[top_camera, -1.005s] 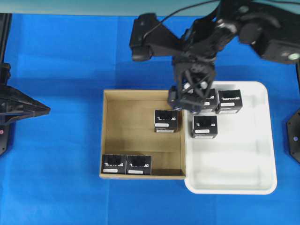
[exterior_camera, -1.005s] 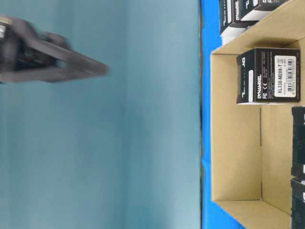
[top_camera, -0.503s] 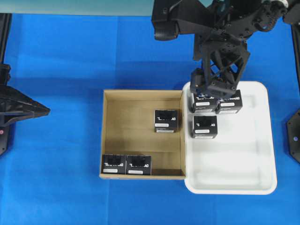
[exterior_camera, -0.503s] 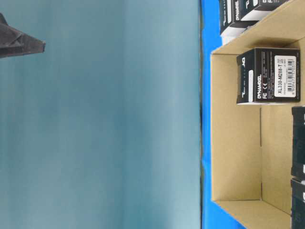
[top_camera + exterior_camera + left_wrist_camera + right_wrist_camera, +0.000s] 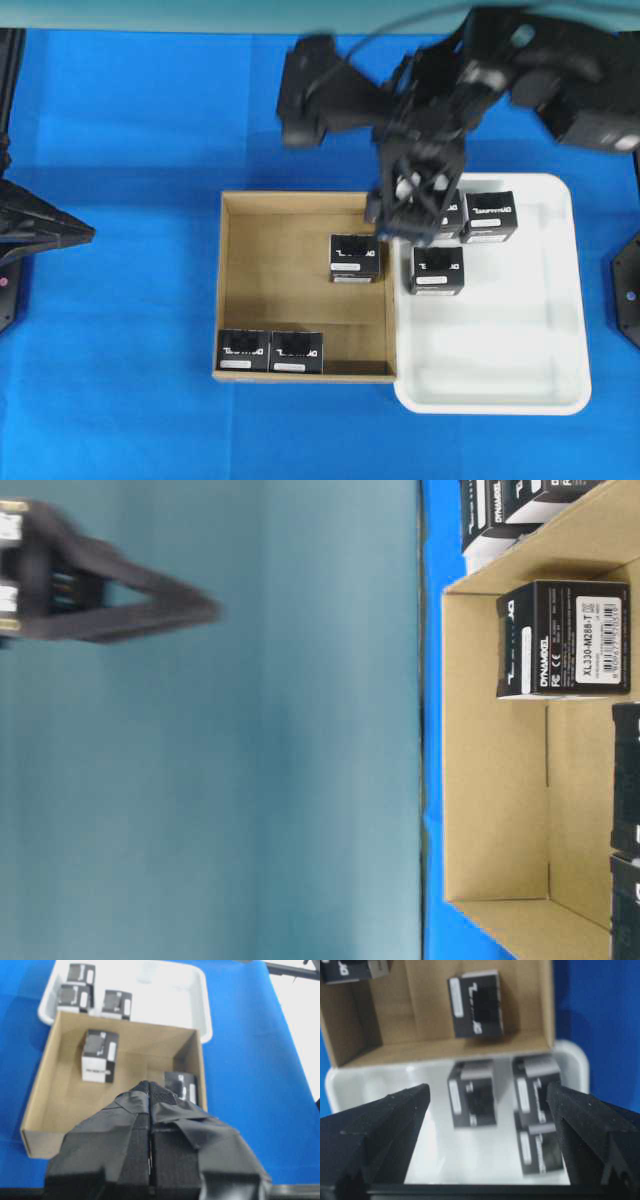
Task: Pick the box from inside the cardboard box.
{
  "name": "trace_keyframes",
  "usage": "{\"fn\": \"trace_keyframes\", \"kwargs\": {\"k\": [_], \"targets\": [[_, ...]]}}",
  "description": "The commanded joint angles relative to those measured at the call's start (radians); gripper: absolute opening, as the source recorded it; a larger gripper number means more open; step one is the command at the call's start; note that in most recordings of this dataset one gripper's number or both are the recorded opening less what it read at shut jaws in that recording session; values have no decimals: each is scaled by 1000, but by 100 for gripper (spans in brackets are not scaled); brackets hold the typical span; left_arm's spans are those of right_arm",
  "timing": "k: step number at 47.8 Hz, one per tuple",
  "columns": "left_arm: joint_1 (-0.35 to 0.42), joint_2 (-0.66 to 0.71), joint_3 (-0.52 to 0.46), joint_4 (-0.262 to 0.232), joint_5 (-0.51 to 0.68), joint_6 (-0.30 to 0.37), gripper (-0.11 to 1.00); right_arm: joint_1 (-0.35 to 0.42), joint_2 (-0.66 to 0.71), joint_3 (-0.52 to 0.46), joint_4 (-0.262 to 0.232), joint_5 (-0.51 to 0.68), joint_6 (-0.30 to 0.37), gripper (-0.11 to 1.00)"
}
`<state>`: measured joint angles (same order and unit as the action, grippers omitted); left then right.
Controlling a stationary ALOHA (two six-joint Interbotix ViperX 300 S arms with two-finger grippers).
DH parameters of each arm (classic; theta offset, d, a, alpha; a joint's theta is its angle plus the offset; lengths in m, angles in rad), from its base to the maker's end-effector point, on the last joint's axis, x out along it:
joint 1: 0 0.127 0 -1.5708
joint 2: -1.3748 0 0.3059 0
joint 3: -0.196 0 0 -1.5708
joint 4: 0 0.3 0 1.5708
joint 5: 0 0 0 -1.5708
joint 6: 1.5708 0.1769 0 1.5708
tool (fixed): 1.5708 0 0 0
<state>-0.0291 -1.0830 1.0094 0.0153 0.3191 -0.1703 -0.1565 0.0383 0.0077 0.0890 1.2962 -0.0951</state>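
The brown cardboard box (image 5: 232,285) holds three small black boxes: one at its right wall (image 5: 355,257) and two side by side at the front left (image 5: 243,351) (image 5: 296,351). My right gripper (image 5: 415,212) hangs blurred above the carton's back right corner, over the tray's edge. It is open and empty (image 5: 487,1110), and the wrist view shows the carton's box (image 5: 476,1006) ahead of its fingers (image 5: 395,1125). My left gripper (image 5: 80,235) stays at the far left, shut with nothing in it (image 5: 150,1086), pointing at the cardboard box (image 5: 55,1105).
A white plastic tray (image 5: 500,340) touches the carton's right side. It carries more black boxes at its back left (image 5: 437,270) (image 5: 489,217), one partly under my right gripper. Blue cloth (image 5: 120,130) covers the table around them.
My right gripper swung right over the tray's boxes, then came back left to the carton's back right corner, staying open. The boxes have not moved, and the left gripper has drawn back slightly to the left.
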Motion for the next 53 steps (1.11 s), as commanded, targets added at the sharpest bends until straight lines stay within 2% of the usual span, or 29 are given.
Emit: {"fn": "trace_keyframes", "kwargs": {"k": [1,7,22,29,42,53], "targets": [[-6,2,-26,3,-3,-2,-6,14,15,57,-8,-74,-8,95],[-8,2,-26,3,-9,-2,-6,15,46,127,-9,-156,-14,95],[-17,0,-29,3,-11,-2,-6,20,101,196,-9,-311,-20,95],[-21,2,-31,3,-11,-3,-6,20,115,219,-9,-342,-28,95],[-21,2,-29,3,-11,-8,-6,20,127,224,-9,-362,-110,100],[-21,2,-29,3,-11,-9,-6,20,146,225,-3,-388,-117,100]]}}
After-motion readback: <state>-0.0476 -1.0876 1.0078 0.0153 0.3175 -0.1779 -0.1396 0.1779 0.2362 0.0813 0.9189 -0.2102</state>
